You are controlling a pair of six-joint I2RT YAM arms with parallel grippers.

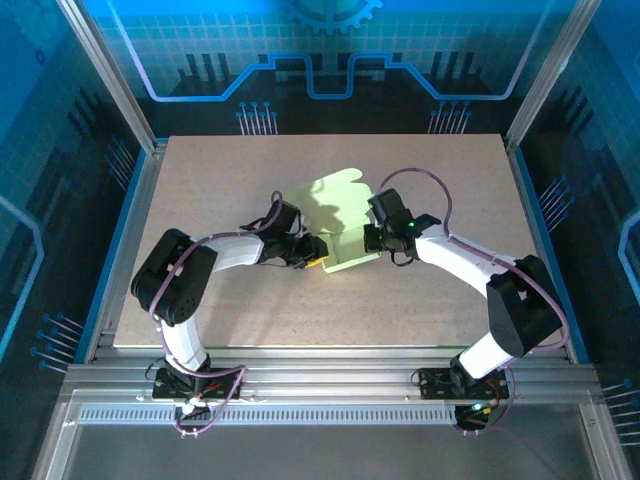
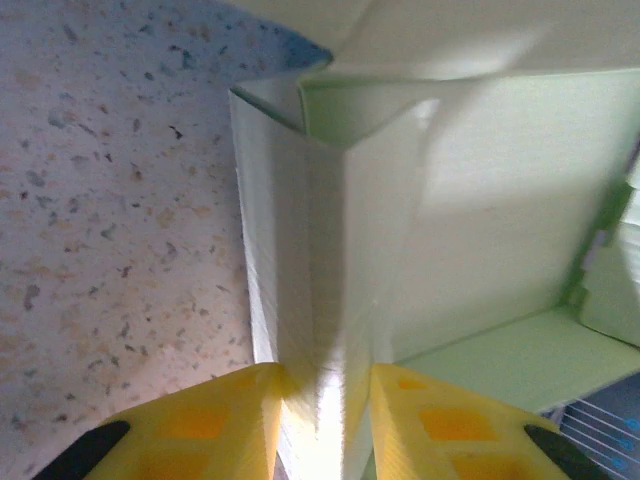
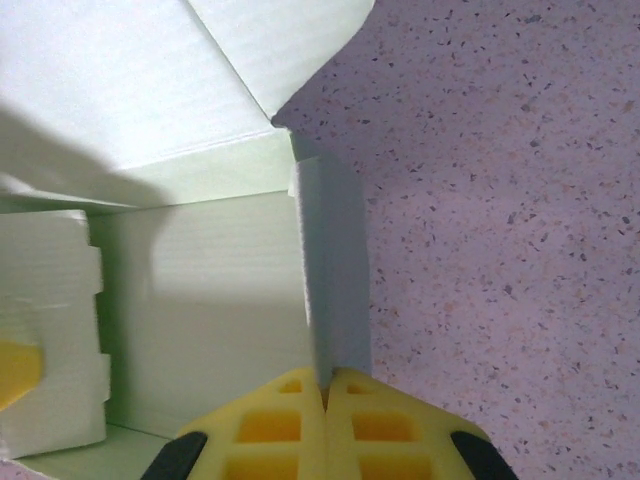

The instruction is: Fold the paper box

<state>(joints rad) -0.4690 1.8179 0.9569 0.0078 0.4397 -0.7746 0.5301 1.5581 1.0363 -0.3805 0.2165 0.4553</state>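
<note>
The paper box [image 1: 340, 205] is pale lime-green card, partly folded, lying mid-table with a wide flap spread out behind it. My left gripper [image 1: 318, 262] sits at its left side. In the left wrist view the yellow fingers [image 2: 220, 420] stand on either side of a doubled upright wall [image 2: 310, 280], with the left gripper [image 2: 325, 375] part open around it. My right gripper [image 1: 372, 240] is at the box's right side. In the right wrist view the right gripper [image 3: 325, 378] is shut on the thin edge of the right wall [image 3: 335, 270], with the box floor [image 3: 200, 300] to its left.
The speckled table [image 1: 250, 310] stretches bare in front of the box and to both sides. Aluminium frame rails [image 1: 330, 372] run along the near edge, and posts with glass panels [image 1: 100, 70] stand at the back corners.
</note>
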